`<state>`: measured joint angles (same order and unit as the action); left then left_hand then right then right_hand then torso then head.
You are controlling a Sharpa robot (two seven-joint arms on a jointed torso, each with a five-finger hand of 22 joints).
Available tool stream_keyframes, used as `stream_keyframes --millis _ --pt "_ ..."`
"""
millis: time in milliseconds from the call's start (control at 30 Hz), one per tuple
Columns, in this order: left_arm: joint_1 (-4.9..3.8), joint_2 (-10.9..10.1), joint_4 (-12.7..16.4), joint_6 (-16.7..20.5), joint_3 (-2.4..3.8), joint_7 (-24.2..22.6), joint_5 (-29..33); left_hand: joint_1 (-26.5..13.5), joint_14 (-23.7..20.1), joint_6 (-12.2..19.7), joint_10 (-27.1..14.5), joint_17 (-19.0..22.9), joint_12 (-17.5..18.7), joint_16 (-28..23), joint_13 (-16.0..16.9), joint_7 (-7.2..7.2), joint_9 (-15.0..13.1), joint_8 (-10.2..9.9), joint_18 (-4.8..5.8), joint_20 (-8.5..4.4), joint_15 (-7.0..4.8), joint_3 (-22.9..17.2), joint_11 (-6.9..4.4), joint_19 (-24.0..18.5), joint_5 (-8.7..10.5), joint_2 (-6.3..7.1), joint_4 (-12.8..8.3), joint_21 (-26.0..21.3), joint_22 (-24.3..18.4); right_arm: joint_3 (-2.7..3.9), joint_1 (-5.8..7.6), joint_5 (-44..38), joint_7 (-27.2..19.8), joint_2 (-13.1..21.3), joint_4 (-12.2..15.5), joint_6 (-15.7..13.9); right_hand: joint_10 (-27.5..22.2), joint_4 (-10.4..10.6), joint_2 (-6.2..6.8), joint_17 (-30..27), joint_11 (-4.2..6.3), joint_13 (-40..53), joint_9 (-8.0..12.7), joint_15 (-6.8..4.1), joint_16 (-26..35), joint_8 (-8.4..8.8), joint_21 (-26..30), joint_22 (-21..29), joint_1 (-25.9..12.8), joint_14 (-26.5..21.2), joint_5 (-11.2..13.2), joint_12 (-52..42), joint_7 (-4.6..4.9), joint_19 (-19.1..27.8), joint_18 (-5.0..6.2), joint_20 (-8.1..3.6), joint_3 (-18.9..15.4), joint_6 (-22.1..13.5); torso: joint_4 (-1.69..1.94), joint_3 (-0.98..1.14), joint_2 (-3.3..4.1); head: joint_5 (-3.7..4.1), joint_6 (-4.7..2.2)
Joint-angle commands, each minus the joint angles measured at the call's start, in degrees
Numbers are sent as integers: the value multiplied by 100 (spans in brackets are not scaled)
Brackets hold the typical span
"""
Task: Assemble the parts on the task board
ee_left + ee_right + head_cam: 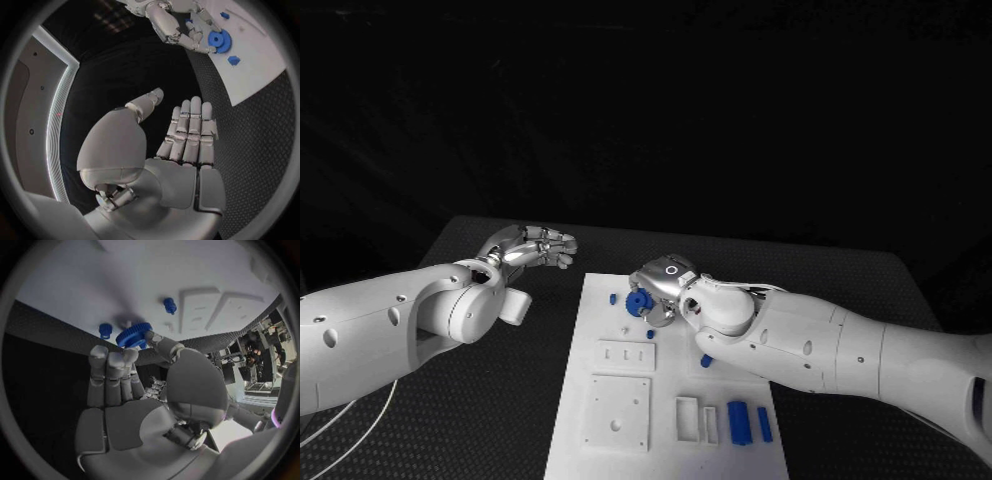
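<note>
Right hand [672,290] pinches the blue gear [638,303] at the far end of the task board [625,440]. Gear looks light, stiff, toothed; best gripped by its rim. Left hand [531,247] hovers over the bench, fingers released, holding nothing.

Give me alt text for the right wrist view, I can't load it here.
The right hand pinches a blue gear between thumb and fingers at the edge of the white task board. Two small blue pegs stand on the board near the gear.
</note>
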<state>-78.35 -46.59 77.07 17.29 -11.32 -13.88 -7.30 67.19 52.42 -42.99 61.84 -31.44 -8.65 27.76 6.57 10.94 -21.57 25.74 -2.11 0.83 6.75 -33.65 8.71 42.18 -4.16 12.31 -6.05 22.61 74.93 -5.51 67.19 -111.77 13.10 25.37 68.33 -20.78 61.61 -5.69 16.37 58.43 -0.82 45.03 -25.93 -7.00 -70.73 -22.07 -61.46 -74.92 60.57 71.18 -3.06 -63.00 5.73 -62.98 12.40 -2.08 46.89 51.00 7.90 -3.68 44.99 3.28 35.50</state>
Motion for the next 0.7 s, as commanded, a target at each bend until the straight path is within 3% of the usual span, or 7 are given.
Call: stream_keyframes --millis 33,700 --pt "-7 11 11 -27 5 -34 -20 -58 3 31 -38 -6 31 5 -4 -7 -8 -26 -95 7 -9 -36 9 -29 25 -19 6 11 111 0 -2 -125 40 16 67 -199 -288 2 44 9 210 -8 -12 -10 11 27 -27 -11 14 -23 13 37 -89 17 260 -29 16 992 -4 9 2 -7 -3" --pt "-7 6 -2 -36 4 -35 -20 -56 2 32 -40 -7 32 4 -4 -8 -10 -26 -95 7 -9 -37 9 -30 25 -18 4 12 111 1 -2 -138 127 80 -29 62 -285 -22 58 10 209 -8 -17 -8 19 32 -25 -10 27 -19 14 40 -87 18 260 -32 25 993 -3 8 -2 -5 -4"
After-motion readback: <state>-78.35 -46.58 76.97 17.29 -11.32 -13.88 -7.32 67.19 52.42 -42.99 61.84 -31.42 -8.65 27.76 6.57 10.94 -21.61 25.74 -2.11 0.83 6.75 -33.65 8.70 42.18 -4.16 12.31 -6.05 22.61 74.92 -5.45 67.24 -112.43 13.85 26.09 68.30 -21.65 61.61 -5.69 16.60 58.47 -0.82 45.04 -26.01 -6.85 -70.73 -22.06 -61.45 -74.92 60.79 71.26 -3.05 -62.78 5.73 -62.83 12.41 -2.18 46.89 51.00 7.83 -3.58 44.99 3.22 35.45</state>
